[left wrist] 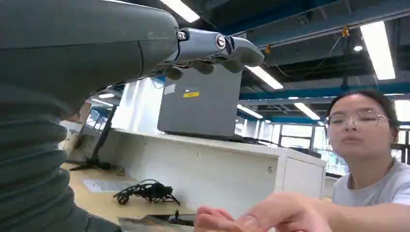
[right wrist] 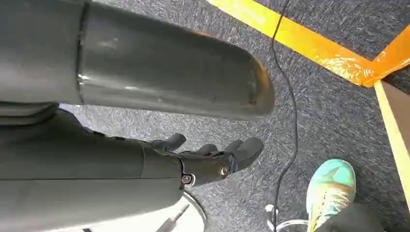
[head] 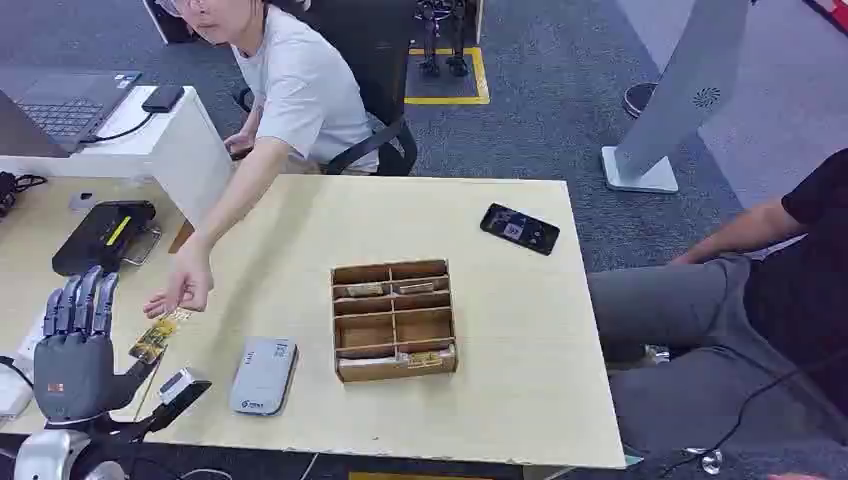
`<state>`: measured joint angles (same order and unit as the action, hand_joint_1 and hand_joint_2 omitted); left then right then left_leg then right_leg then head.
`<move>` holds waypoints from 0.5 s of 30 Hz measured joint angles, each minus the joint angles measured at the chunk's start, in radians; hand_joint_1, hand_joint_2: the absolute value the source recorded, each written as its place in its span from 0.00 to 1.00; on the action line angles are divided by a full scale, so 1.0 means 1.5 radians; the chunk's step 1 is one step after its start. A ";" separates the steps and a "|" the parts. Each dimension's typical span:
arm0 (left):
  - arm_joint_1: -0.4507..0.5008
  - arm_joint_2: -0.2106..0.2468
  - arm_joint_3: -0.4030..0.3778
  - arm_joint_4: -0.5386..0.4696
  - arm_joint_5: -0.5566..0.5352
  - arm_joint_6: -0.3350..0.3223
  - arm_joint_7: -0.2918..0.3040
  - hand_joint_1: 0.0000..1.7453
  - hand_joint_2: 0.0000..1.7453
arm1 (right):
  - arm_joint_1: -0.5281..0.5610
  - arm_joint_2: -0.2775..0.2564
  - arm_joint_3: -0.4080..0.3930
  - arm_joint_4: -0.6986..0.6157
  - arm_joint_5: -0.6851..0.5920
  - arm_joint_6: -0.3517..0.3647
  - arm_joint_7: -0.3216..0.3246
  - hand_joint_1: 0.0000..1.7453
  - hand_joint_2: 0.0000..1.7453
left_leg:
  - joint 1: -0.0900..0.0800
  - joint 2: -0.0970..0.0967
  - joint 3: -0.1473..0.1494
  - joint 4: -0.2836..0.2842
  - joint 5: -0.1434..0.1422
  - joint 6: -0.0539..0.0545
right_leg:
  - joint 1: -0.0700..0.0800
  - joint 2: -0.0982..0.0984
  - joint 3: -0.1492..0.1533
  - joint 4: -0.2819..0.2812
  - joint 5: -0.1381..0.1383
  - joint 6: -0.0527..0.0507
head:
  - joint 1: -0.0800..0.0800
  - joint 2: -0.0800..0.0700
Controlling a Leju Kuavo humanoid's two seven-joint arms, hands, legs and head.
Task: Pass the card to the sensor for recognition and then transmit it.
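At nine o'clock on the bench [head: 500, 400], the left robot hand [head: 75, 345] waits spread and empty; card [head: 152, 340] not yet taken.

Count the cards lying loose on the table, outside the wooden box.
0: the yellowish card near the table's left edge is held in the person's fingers, by the robot's left hand. Others may be slotted in the wooden box; those can't be counted.
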<state>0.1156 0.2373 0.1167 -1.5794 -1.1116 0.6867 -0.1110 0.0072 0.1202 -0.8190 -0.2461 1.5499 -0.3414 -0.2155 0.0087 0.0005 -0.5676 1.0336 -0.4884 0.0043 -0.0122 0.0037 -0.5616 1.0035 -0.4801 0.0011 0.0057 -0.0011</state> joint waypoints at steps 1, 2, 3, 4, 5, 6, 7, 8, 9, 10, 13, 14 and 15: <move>-0.001 0.000 -0.002 0.002 0.004 -0.002 0.003 0.07 1.00 | 0.000 0.000 0.000 0.000 -0.001 0.000 -0.003 0.00 0.00 | 0.000 0.000 0.000 0.000 0.000 0.000 | 0.000 0.000 0.000 0.000 0.000 0.000 | 0.000 0.000; -0.002 0.000 -0.004 0.003 0.008 -0.006 0.004 1.00 1.00 | 0.000 0.000 0.000 -0.001 -0.003 0.001 -0.004 0.00 0.00 | 0.000 0.000 0.000 0.000 0.000 0.000 | 0.000 0.000 0.000 0.000 0.000 0.000 | 0.000 0.000; -0.003 0.001 -0.006 0.004 0.011 -0.011 0.005 1.00 1.00 | 0.000 0.000 0.000 -0.002 -0.004 0.003 -0.005 0.00 0.00 | 0.000 0.000 0.000 0.000 0.000 0.000 | 0.000 0.000 0.000 0.000 0.000 0.000 | 0.000 0.000; -0.003 0.002 -0.010 0.005 0.013 -0.014 0.005 1.00 1.00 | 0.000 0.001 0.000 -0.003 -0.005 0.004 -0.006 0.00 0.00 | 0.000 0.000 0.000 0.000 0.000 0.000 | 0.000 0.000 0.000 0.000 0.000 0.000 | 0.000 0.000; -0.003 0.003 -0.012 0.006 0.017 -0.014 0.005 1.00 1.00 | 0.000 0.002 0.000 -0.005 -0.005 0.004 -0.007 0.00 0.00 | 0.000 0.000 0.000 0.000 0.000 0.000 | 0.000 0.000 0.000 0.000 0.000 0.000 | 0.000 0.000; -0.003 0.004 -0.013 0.007 0.018 -0.014 0.005 1.00 1.00 | 0.000 0.002 0.000 -0.005 -0.005 0.004 -0.008 0.00 0.00 | 0.000 0.000 0.000 0.000 0.000 0.000 | 0.000 0.000 0.000 0.000 0.000 0.000 | 0.000 0.000; -0.003 0.004 -0.014 0.007 0.019 -0.014 0.005 1.00 1.00 | 0.000 0.003 0.000 -0.007 -0.005 0.004 -0.008 0.00 0.00 | 0.000 0.000 0.000 0.000 0.000 0.000 | 0.000 0.000 0.000 0.000 0.000 0.000 | 0.000 0.000; -0.003 0.004 -0.015 0.007 0.022 -0.013 0.005 1.00 1.00 | 0.000 0.003 0.000 -0.007 -0.005 0.004 -0.008 0.00 0.00 | 0.000 0.000 0.000 0.000 0.000 0.000 | 0.000 0.000 0.000 0.000 0.000 0.000 | 0.000 0.000; -0.003 0.004 -0.015 0.007 0.025 -0.012 0.005 1.00 1.00 | 0.000 0.004 0.001 -0.010 -0.006 0.005 -0.008 0.00 0.00 | 0.000 0.000 0.000 0.000 0.000 0.000 | 0.000 0.000 0.000 0.000 0.000 0.000 | 0.000 0.000; -0.003 0.004 -0.015 0.007 0.027 -0.011 0.004 1.00 1.00 | 0.000 0.005 0.001 -0.011 -0.006 0.005 -0.008 0.00 0.00 | 0.000 0.000 0.000 0.000 0.000 0.000 | 0.000 0.000 0.000 0.000 0.000 0.000 | 0.000 0.000; -0.003 0.004 -0.015 0.007 0.030 -0.011 0.002 1.00 1.00 | 0.001 0.007 0.002 -0.015 -0.007 0.012 -0.008 0.00 0.00 | 0.000 0.000 0.000 0.000 0.000 0.000 | 0.000 0.000 0.000 0.000 0.000 0.000 | 0.000 0.000; -0.003 0.004 -0.015 0.007 0.031 -0.010 0.002 1.00 1.00 | 0.001 0.009 0.002 -0.017 -0.007 0.012 -0.007 0.00 0.00 | 0.000 0.000 0.000 0.000 0.000 0.000 | 0.000 0.000 0.000 0.000 0.000 0.000 | 0.000 0.000; -0.004 0.004 -0.015 0.007 0.031 -0.010 0.002 1.00 1.00 | 0.001 0.009 0.002 -0.018 -0.007 0.012 -0.006 0.00 0.00 | 0.000 0.000 0.000 0.000 0.000 0.000 | 0.000 0.000 0.000 0.000 0.000 0.000 | 0.000 0.000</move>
<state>0.1102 0.2430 0.0942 -1.5690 -1.0651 0.6714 -0.1080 0.0093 0.1339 -0.8156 -0.2727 1.5393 -0.3227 -0.2239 0.0087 0.0005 -0.5677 1.0336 -0.4883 0.0042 -0.0122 0.0038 -0.5618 1.0035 -0.4798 0.0013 0.0057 -0.0011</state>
